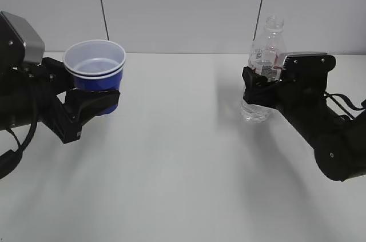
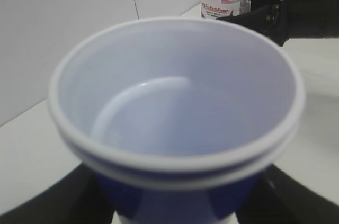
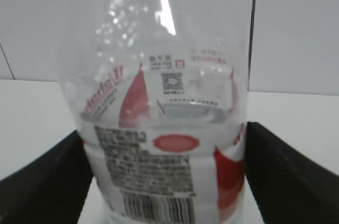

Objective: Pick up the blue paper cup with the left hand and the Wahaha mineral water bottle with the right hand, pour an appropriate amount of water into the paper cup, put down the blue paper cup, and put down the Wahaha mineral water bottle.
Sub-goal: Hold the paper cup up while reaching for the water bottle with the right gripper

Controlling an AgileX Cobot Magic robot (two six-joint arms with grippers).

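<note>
Cup (image 1: 95,66), one, tapered blue paper, white inside, sits clamped in the left gripper (image 1: 91,102); right gripper (image 1: 258,84) is open around one clear ribbed bottle (image 1: 264,53).

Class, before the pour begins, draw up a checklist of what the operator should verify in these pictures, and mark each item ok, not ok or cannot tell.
1. The left hand grips the blue paper cup: ok, jaws close around its lower body.
2. Cup upright, mouth open upward: ok.
3. Cup empty and dry inside: ok, no water visible.
4. The right hand grips the Wahaha mineral water bottle: not ok, jaws still open on both sides of the label.
5. Bottle neck capless: ok.
6. Bottle mouth over the cup: not ok, they stand far apart across the table.
</note>
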